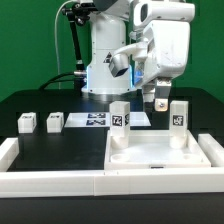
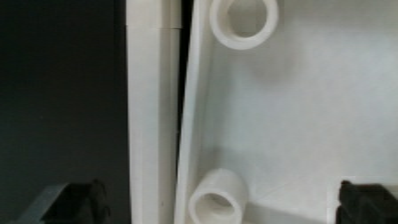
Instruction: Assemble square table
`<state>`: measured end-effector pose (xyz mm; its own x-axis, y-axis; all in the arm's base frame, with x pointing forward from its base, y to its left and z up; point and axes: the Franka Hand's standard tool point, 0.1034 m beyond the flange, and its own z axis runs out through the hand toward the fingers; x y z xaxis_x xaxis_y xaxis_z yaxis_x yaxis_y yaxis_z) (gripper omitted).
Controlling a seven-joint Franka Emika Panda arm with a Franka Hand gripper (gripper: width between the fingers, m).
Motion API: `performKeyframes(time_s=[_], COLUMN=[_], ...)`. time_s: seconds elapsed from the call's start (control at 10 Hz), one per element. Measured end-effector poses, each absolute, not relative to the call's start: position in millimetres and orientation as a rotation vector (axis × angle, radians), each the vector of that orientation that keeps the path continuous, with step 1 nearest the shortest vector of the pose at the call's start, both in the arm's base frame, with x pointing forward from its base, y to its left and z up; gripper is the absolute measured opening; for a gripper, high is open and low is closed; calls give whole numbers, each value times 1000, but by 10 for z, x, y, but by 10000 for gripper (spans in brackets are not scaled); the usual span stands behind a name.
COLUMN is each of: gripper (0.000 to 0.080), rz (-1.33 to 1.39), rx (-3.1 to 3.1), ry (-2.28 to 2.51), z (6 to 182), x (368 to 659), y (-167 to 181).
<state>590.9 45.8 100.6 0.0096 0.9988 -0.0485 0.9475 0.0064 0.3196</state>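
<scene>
Gripper [image 1: 160, 99] with jaws wide apart and empty, hanging over the back edge of the top [image 1: 160, 158], which lies at the exterior view's lower right. A centre leg [image 1: 120, 117] and a right leg [image 1: 179, 115] stand upright at the top's back corners, with the gripper between them and nearer the right leg. Two loose legs [image 1: 27, 123] [image 1: 53, 122] sit on the black table [image 1: 60, 103] at the exterior view's left, well apart from the top.

I judge that fetching a loose leg comes next. I would rise clear of the standing pair first, then settle squarely over a loose leg and close on its flat sides so it hangs straight for seating.

Only the exterior view shows the legs. The wrist view shows two empty sockets [image 2: 240, 22] [image 2: 217, 203] beside the top's rim, and the spread fingertips [image 2: 80, 203].
</scene>
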Motion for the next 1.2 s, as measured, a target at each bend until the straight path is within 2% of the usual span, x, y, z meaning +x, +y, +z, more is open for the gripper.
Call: performKeyframes(time_s=[0.3, 0.5, 0.8, 1.2], gripper=[649, 649, 649, 649], rz=[334, 407, 272, 187], rx=[2277, 2574, 2870, 3057], ry=[1799, 1427, 967, 543], z=[1006, 1039, 1064, 1110], x=[5921, 5871, 5734, 5749], y=[492, 504, 487, 429])
